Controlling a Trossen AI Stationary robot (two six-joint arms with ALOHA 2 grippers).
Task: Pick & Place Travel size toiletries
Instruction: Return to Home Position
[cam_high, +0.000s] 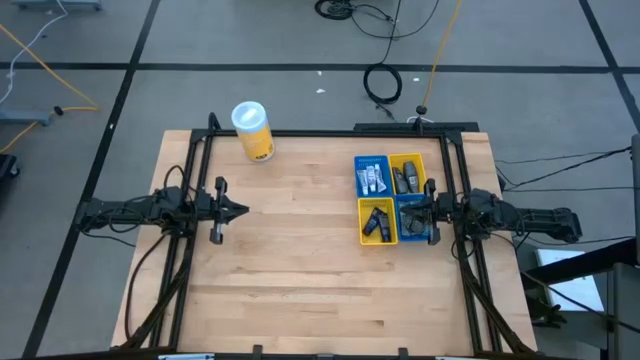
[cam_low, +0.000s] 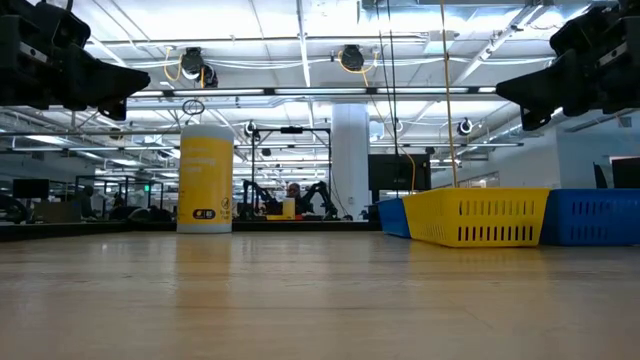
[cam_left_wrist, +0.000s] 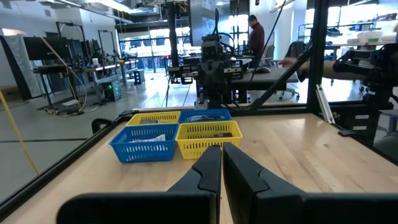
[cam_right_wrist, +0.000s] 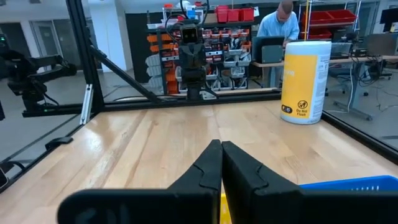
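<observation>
Left arm (cam_high: 140, 211), right arm (cam_high: 520, 217): matte black, angular; tapered black jaws.

The wooden table (cam_high: 300, 270) bears a yellow canister (cam_high: 254, 131) and four bins (cam_high: 392, 198).

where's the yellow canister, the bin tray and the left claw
yellow canister (cam_high: 257, 142), high view, on its yellow side
blue-and-yellow bin tray (cam_high: 392, 198), high view, on the walls where its four bins meet
left claw (cam_high: 243, 211), high view, at its closed fingertips

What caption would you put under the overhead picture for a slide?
Overhead: left gripper and right gripper shut and empty, toiletries sorted in the four-bin tray, yellow canister standing apart.
</observation>
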